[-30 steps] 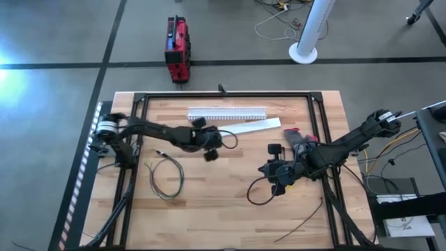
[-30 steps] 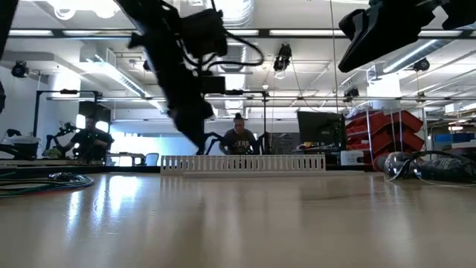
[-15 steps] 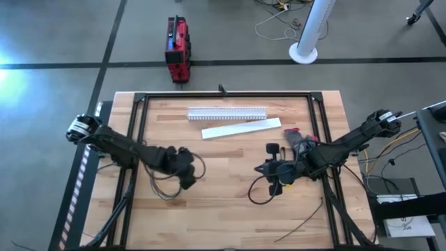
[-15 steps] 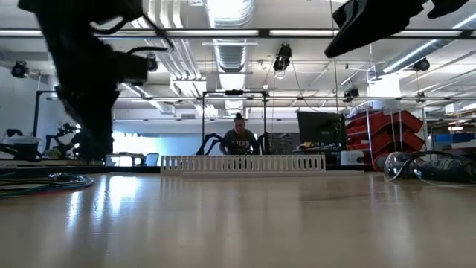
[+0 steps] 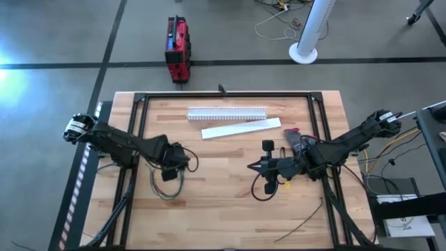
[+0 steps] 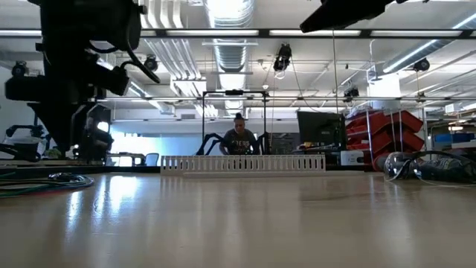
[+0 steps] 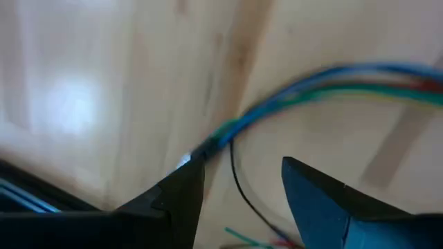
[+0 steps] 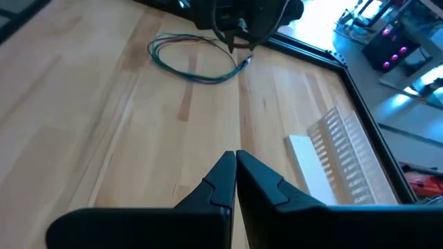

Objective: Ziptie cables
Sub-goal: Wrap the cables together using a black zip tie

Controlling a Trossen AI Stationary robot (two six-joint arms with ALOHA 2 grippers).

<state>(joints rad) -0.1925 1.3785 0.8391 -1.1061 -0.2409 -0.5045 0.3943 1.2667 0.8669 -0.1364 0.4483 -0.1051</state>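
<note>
We're on the pick-up step: left gripper (image 5: 169, 174) sits over the cables (image 5: 166, 187), a loose coil on the left part of the table (image 5: 209, 209). To do this well, we come down where the strands run together, so one close catches the whole bundle, not a single wire, and we keep the tips off the wood.

Left fingers (image 7: 315, 194) are partly open, a clear gap between them, holding nothing. The blue-green strands pass just beyond the tips.

Mid-table, right gripper (image 5: 256, 167) hovers well apart from the coil. Its fingers (image 8: 220, 181) are pressed together, tips touching. We can't see anything clamped between them; a ziptie would be too small to tell.
</note>
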